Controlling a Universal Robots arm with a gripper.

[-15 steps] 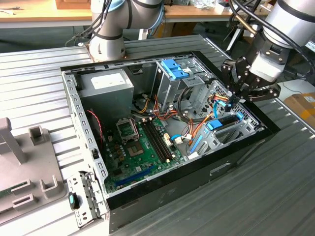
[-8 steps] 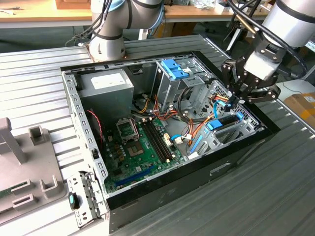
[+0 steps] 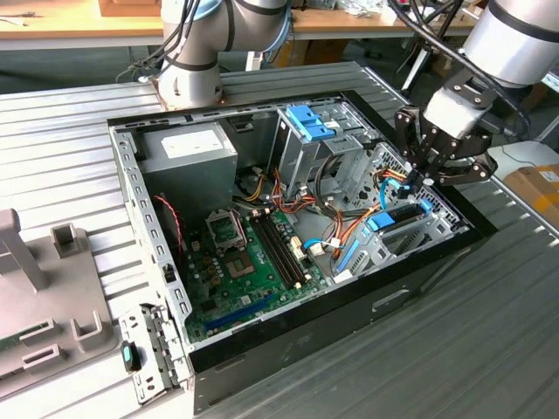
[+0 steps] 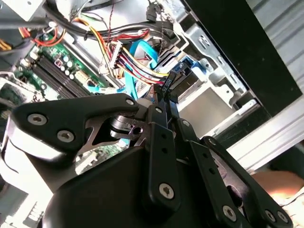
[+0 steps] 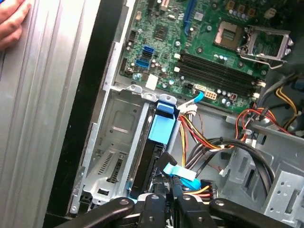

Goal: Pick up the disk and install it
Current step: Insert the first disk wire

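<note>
The disk [image 3: 395,216] stands on edge in a drive bay at the exterior view's right end of the open computer case [image 3: 288,340]. Its light blue bracket [image 5: 162,124] caps the dark body [image 5: 144,166] in the first wrist view. My gripper [image 3: 417,181] hangs just above the bay, at the end of the disk where the cables arrive. Its black fingers come together to a narrow point [image 4: 164,92] with the tips almost touching. They sit beside a blue flat cable [image 5: 178,172], close against the disk's edge. Most likely they pinch something.
Red, yellow and black cable bundles [image 5: 209,142] crowd the gripper. A tall metal cage with a blue latch [image 3: 310,122] and a grey power-supply box [image 3: 188,150] stand behind, beside the green motherboard [image 3: 249,262]. A person's hand [image 5: 12,21] rests on the ribbed table. A grey fixture [image 3: 44,288] is on the exterior view's left.
</note>
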